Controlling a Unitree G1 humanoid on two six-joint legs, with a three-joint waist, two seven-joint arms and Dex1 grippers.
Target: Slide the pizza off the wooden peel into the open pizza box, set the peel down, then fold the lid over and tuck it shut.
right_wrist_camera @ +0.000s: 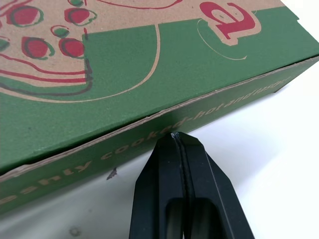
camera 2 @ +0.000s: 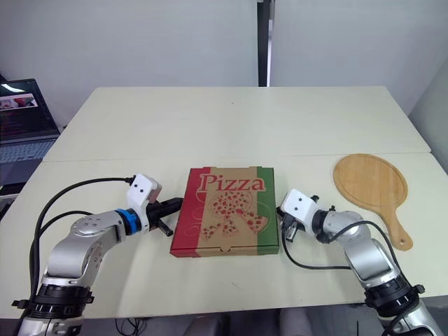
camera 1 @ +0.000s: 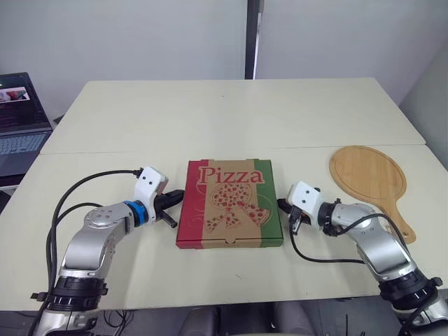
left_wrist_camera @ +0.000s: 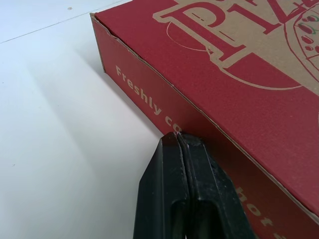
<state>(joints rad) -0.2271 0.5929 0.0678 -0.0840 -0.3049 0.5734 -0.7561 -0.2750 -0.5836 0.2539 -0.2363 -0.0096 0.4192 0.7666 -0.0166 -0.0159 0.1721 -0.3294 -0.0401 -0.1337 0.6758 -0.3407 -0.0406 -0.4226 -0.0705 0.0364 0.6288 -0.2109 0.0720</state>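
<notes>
Seen from my remote console, the danger starts at the left: the left tool (left_wrist_camera: 178, 139), fingers pressed together and holding nothing, has its tips at the red left side of the pizza box (camera 1: 228, 243), apparently touching the cardboard just under the lid's edge. A harder push here than from the other side would, I judge, skew the box or slide it across the desk (camera 1: 231, 119). A sharp poke could dent the thin wall. The lid (camera 1: 231, 192) lies flat over the box, hiding the pizza, and I cannot tell whether the front flap is fully tucked. If it is not, the lid may spring up once I let off. At the box's green right side the right tool (right_wrist_camera: 175, 137), likewise closed on nothing, points its tips at the wall just below the lid seam. The box sits squarely between the two tools. The wooden peel (camera 1: 367, 178) rests bare on the desk well to the right of the box, handle toward me.
</notes>
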